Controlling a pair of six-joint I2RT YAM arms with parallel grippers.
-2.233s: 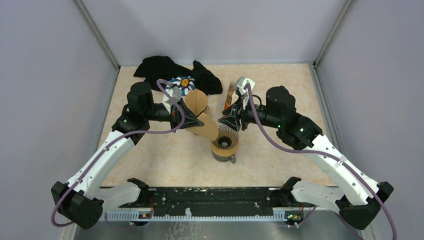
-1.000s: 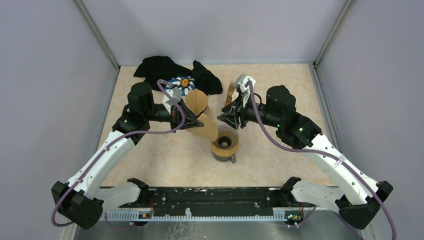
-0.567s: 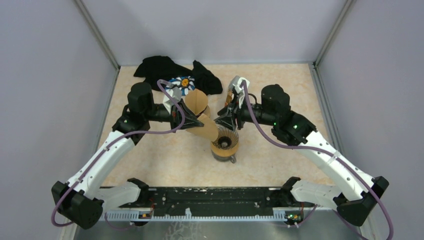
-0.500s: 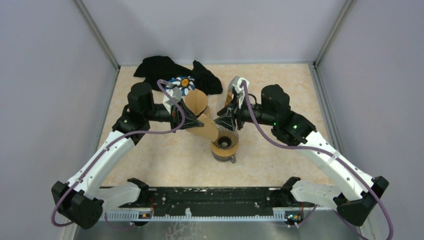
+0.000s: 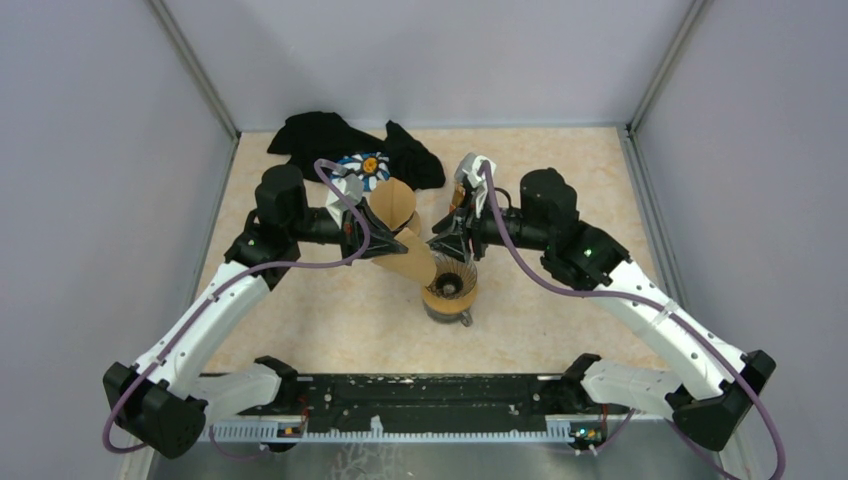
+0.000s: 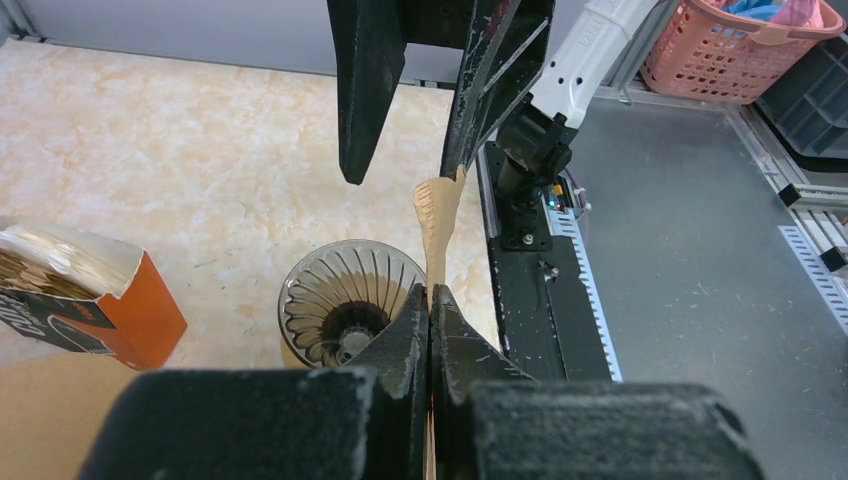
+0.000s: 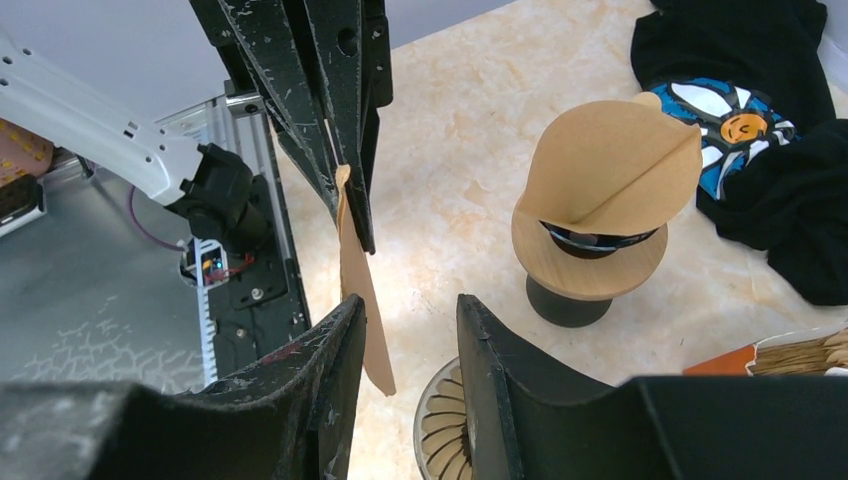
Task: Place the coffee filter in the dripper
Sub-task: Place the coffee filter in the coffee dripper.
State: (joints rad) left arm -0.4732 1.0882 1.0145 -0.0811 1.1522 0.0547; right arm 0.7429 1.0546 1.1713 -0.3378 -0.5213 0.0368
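Note:
My left gripper [image 5: 400, 243] is shut on a flat brown coffee filter [image 5: 412, 263], held edge-on [image 6: 437, 215] just above and beside the ribbed glass dripper [image 5: 449, 285]. The dripper [image 6: 343, 305] stands empty on the table. My right gripper [image 5: 436, 244] faces the left one, open. In the right wrist view the filter [image 7: 358, 270] hangs from the left gripper, close against the inside of one finger of the right gripper [image 7: 410, 300]. The dripper's rim [image 7: 440, 425] shows below.
A wooden stand [image 5: 392, 205] behind the left gripper carries another opened filter [image 7: 610, 165]. An orange box of filters [image 5: 463, 186] stands behind the right gripper. A black printed cloth [image 5: 335, 140] lies at the back. The arms' base rail [image 5: 420, 395] runs along the near edge.
My right gripper has moved left, closing in on the filter's free edge with its jaws unchanged. The left gripper and the filter have held still.

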